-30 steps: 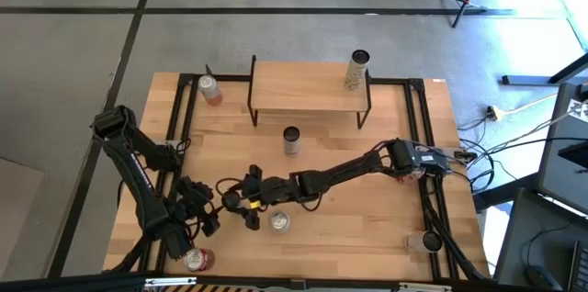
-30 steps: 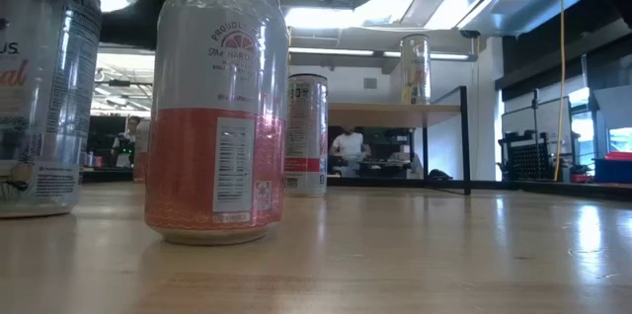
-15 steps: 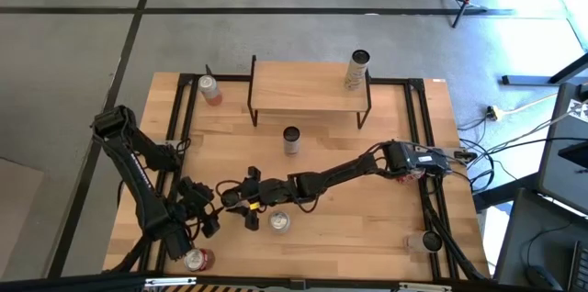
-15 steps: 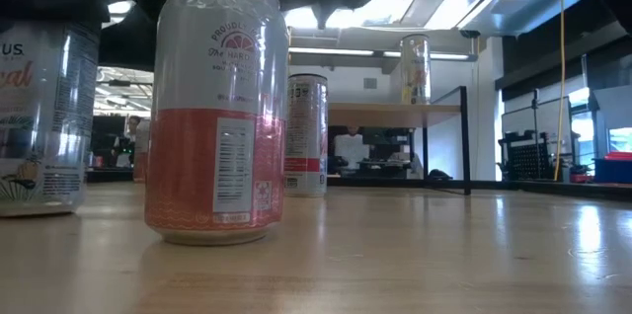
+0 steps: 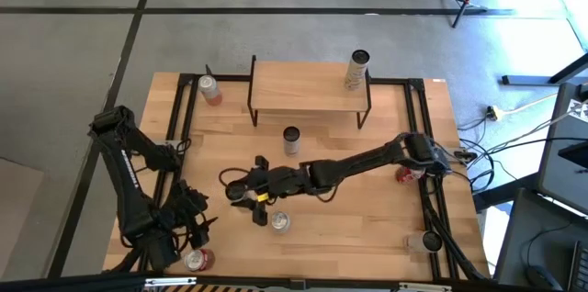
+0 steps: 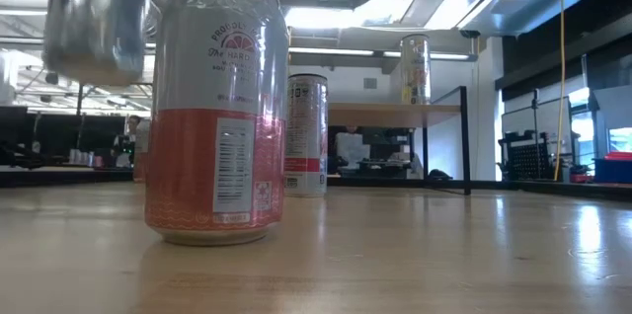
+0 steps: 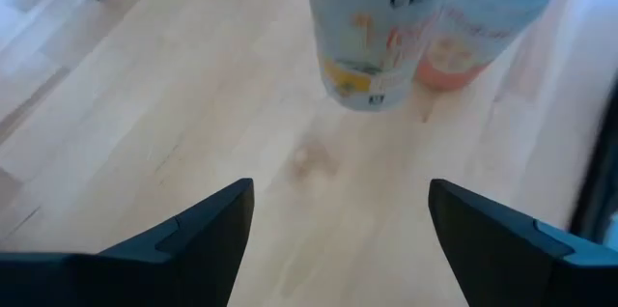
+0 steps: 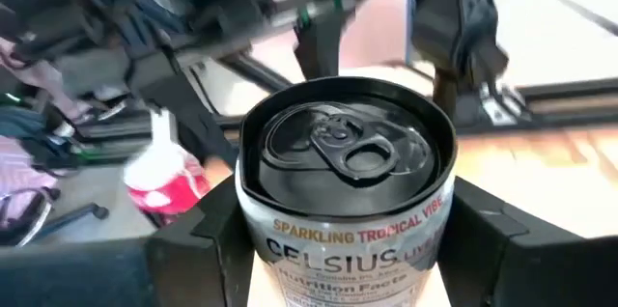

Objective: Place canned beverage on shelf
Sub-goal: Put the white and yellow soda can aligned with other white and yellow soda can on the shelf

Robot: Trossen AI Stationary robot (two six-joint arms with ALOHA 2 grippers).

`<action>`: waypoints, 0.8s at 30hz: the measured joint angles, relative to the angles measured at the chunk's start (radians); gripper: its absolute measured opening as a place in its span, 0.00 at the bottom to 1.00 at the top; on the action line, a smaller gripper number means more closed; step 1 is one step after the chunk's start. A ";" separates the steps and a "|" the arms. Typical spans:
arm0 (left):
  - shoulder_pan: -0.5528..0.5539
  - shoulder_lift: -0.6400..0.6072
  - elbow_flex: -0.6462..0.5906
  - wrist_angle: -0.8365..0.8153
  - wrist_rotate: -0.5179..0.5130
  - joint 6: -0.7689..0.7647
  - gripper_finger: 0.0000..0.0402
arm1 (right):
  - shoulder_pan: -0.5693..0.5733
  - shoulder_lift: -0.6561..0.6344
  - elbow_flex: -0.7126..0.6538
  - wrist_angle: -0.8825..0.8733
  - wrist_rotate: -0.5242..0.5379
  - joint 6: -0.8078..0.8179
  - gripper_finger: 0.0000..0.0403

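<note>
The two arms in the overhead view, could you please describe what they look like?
Both are dark, slender, jointed arms. The right arm trails black cables near its base, and the right gripper shows a small yellow marking. The left gripper has two broad, flat, dark fingers.

bench (image 5: 386, 228): wood, holds shelf + loose cans
shelf (image 5: 308, 85): far side, 1 can (image 5: 357, 70) on corner

- Left arm (image 5: 129, 177): dark, matte links with chunky black joints and loose black cabling.
- Right arm (image 5: 354, 163): dark and slender, with a yellow marking near the wrist and cables at its base.
- Left gripper (image 7: 338, 239): two flat, dark, wedge-shaped fingers.
</note>
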 joint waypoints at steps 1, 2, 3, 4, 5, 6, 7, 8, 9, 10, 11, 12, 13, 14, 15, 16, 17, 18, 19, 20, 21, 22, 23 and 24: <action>-0.001 0.000 0.013 -0.002 -0.008 0.001 0.77 | 0.004 -0.018 0.000 -0.021 0.001 -0.006 0.54; -0.001 0.000 0.025 -0.002 -0.013 0.000 0.77 | 0.008 -0.038 0.000 -0.036 0.005 -0.016 0.54; -0.001 0.000 0.038 -0.002 -0.012 -0.002 0.77 | 0.009 -0.059 0.000 -0.046 0.003 -0.019 0.54; 0.001 0.000 0.056 -0.003 -0.001 -0.007 0.77 | 0.009 -0.084 0.000 -0.070 -0.005 -0.018 0.54; 0.008 0.000 0.081 -0.003 0.021 -0.007 0.77 | 0.010 -0.106 0.000 -0.103 -0.016 -0.019 0.54; 0.017 0.000 0.108 -0.001 0.044 -0.004 0.77 | 0.011 -0.126 0.000 -0.124 -0.033 -0.018 0.54; 0.027 0.000 0.135 0.000 0.053 0.007 0.77 | 0.011 -0.150 0.001 -0.140 -0.044 -0.018 0.54; 0.037 0.000 0.161 0.001 0.055 0.028 0.77 | 0.012 -0.172 0.001 -0.170 -0.048 -0.021 0.54; 0.046 0.000 0.187 0.003 0.051 0.058 0.77 | 0.016 -0.192 0.001 -0.204 -0.052 -0.025 0.54; 0.054 0.000 0.212 0.005 0.038 0.091 0.77 | 0.014 -0.216 0.000 -0.226 -0.057 -0.034 0.54; 0.061 0.000 0.236 0.006 0.020 0.126 0.77 | 0.014 -0.243 0.000 -0.251 -0.054 -0.048 0.54; 0.072 0.000 0.259 0.006 0.002 0.161 0.77 | 0.014 -0.267 0.000 -0.287 -0.049 -0.056 0.54; 0.084 0.000 0.279 0.006 -0.013 0.199 0.77 | 0.014 -0.297 0.000 -0.329 -0.051 -0.068 0.54; 0.096 0.000 0.296 0.006 -0.034 0.240 0.77 | 0.014 -0.328 0.000 -0.372 -0.053 -0.074 0.54; 0.109 0.000 0.310 0.006 -0.065 0.280 0.77 | 0.014 -0.360 0.000 -0.415 -0.052 -0.076 0.54; 0.123 0.000 0.320 0.006 -0.103 0.322 0.77 | 0.014 -0.393 0.000 -0.464 -0.049 -0.078 0.54; 0.136 0.000 0.326 0.008 -0.144 0.357 0.77 | 0.014 -0.426 0.000 -0.515 -0.044 -0.079 0.54; 0.150 0.000 0.331 0.008 -0.180 0.386 0.77 | 0.015 -0.462 0.000 -0.557 -0.039 -0.080 0.54; 0.171 0.000 0.337 0.006 -0.206 0.422 0.77 | 0.021 -0.498 0.000 -0.595 -0.027 -0.085 0.54; 0.193 0.000 0.342 0.007 -0.224 0.463 0.77 | 0.030 -0.535 0.000 -0.634 -0.012 -0.089 0.54; 0.218 0.000 0.345 0.007 -0.239 0.504 0.77 | 0.036 -0.573 0.000 -0.676 0.007 -0.096 0.54; 0.244 0.000 0.350 0.006 -0.246 0.541 0.77 | 0.045 -0.610 0.000 -0.717 0.033 -0.103 0.54; 0.272 0.000 0.352 0.006 -0.252 0.575 0.77 | 0.054 -0.648 -0.002 -0.750 0.065 -0.110 0.54; 0.300 0.000 0.352 0.008 -0.257 0.601 0.77 | 0.061 -0.687 -0.011 -0.775 0.094 -0.120 0.54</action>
